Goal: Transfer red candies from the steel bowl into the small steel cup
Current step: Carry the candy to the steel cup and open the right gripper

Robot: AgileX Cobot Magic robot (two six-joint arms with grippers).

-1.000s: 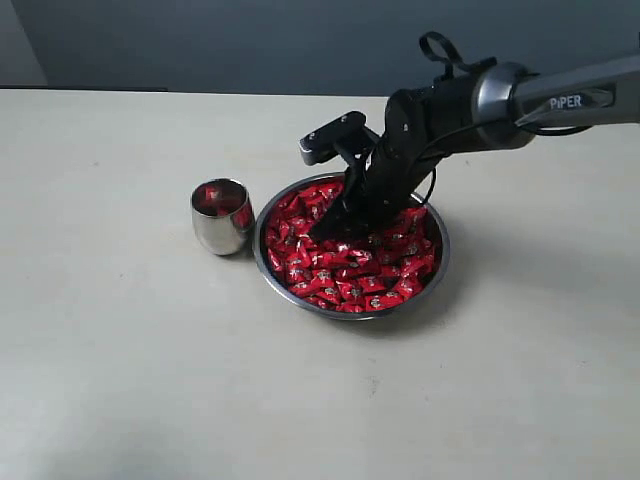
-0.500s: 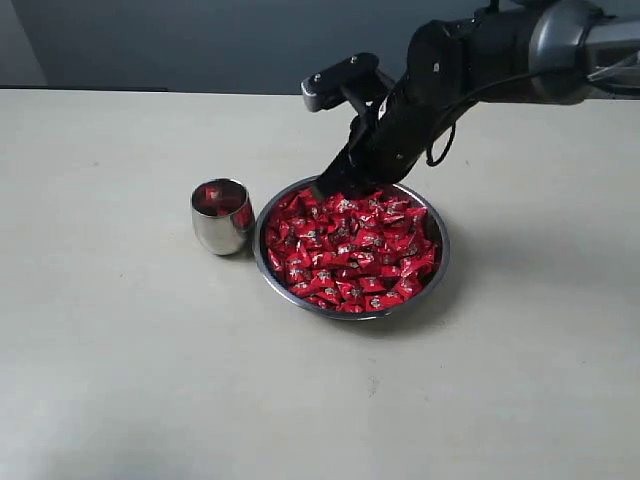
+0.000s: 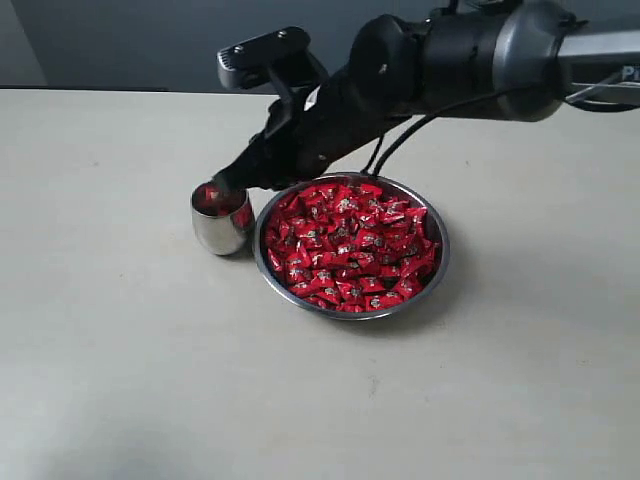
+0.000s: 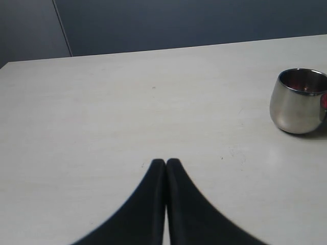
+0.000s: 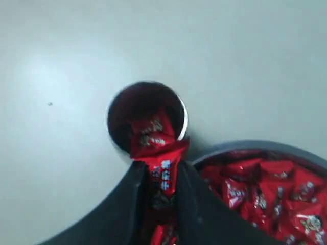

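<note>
Red candy (image 5: 164, 173) pinched by the right gripper (image 5: 161, 167) (risen from the steel bowl (image 3: 444, 255)) now hovers above the small steel cup (image 3: 220, 230), release next.

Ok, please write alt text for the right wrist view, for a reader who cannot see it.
The right gripper pinches one red candy between its dark jaws, over the edge of the small steel cup, which holds other candies. Next to the cup, part of the steel bowl shows, full of red candies, on a pale table.
</note>
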